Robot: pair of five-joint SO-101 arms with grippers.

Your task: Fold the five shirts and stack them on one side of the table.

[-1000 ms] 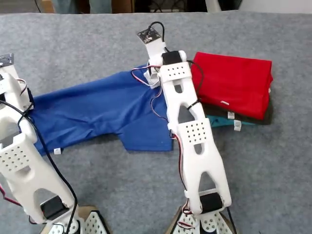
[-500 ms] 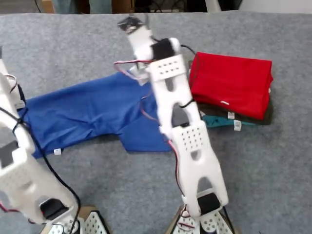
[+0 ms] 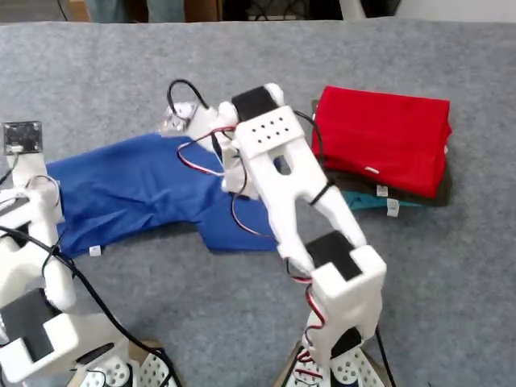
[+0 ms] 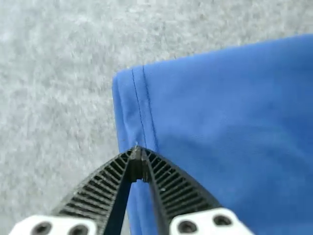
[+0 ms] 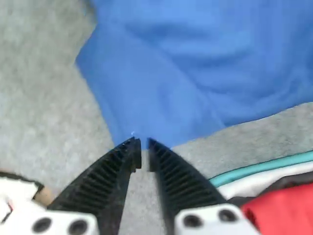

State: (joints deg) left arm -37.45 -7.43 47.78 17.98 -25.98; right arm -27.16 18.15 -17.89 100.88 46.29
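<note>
Blue shirt (image 3: 121,189) at nine o'clock, jaws of left gripper (image 5: 140,147) pinched together just above its edge and right gripper opening over another, right arm's swung in from twelve, so the fold's starting, stack (image 3: 387,141) at two o'clock.

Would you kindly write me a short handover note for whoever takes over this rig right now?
Left claw: shut and empty, just over the hem of the blue shirt at its left end.
Right claw: opening over another edge of the same shirt.
Things: the blue shirt lies spread and rumpled on the table. The red shirt tops the folded stack on the right, with a dark shirt and a teal shirt beneath.
Done: that stack.
Left: fold the blue shirt and add it to the stack.
</note>
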